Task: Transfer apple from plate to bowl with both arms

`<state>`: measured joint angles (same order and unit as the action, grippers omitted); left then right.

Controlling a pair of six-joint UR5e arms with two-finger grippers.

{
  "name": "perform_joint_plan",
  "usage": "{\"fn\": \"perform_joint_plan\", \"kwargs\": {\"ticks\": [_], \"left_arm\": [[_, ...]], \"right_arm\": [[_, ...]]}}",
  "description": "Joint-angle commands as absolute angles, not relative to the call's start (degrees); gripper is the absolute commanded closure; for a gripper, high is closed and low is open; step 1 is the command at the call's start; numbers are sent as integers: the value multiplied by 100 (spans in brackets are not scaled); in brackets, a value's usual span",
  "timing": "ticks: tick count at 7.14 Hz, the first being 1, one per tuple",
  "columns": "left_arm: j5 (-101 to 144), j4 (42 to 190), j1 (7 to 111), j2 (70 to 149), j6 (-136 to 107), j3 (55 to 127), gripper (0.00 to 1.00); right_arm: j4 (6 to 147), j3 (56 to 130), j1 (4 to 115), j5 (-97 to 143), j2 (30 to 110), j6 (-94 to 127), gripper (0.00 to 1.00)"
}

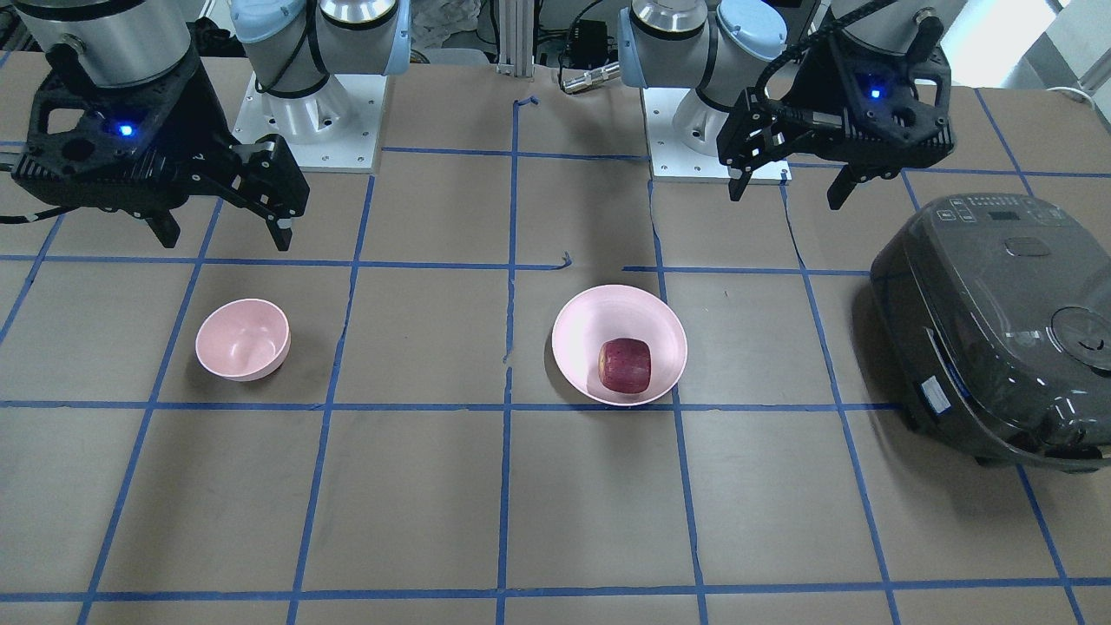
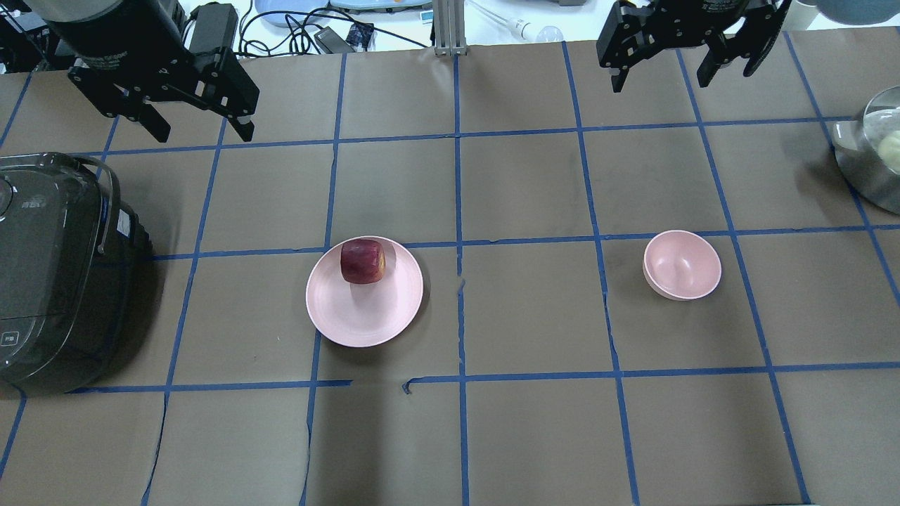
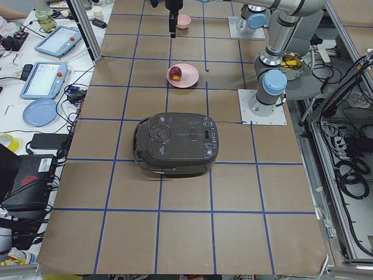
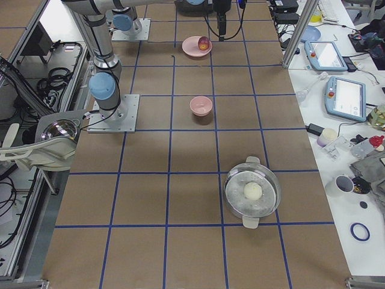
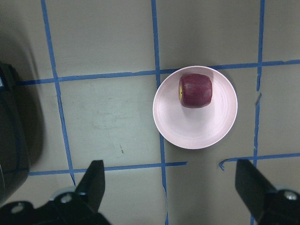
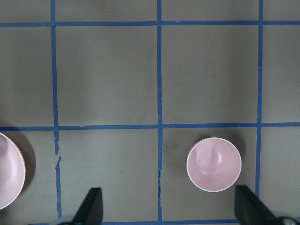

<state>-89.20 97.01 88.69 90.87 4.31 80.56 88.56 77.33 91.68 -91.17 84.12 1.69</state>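
The dark red apple (image 2: 363, 261) sits on the far side of the pale pink plate (image 2: 358, 316), left of the table's middle. It also shows in the left wrist view (image 5: 196, 90) and the front view (image 1: 625, 365). The small pink bowl (image 2: 682, 264) stands empty to the right, about two grid squares from the plate. My left gripper (image 2: 204, 133) hangs open and empty, high above the table, back and left of the plate. My right gripper (image 2: 661, 83) hangs open and empty, high behind the bowl, which shows below it in the right wrist view (image 6: 214, 164).
A dark grey rice cooker (image 2: 49, 274) stands at the table's left end, close to the left arm. A steel pot with a glass lid (image 2: 875, 151) stands at the right end. Brown paper with blue tape lines covers the table.
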Motion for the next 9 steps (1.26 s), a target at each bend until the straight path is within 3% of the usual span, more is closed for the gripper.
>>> {"fn": "perform_joint_plan", "kwargs": {"ticks": [1, 9], "left_arm": [[-8912, 9519, 8868, 9097, 439, 8103, 0], [-8938, 9510, 8868, 9088, 422, 8086, 0]], "right_arm": [[8877, 7734, 9176, -9123, 8411, 167, 0], [8868, 7743, 9105, -9123, 8402, 141, 0]]}}
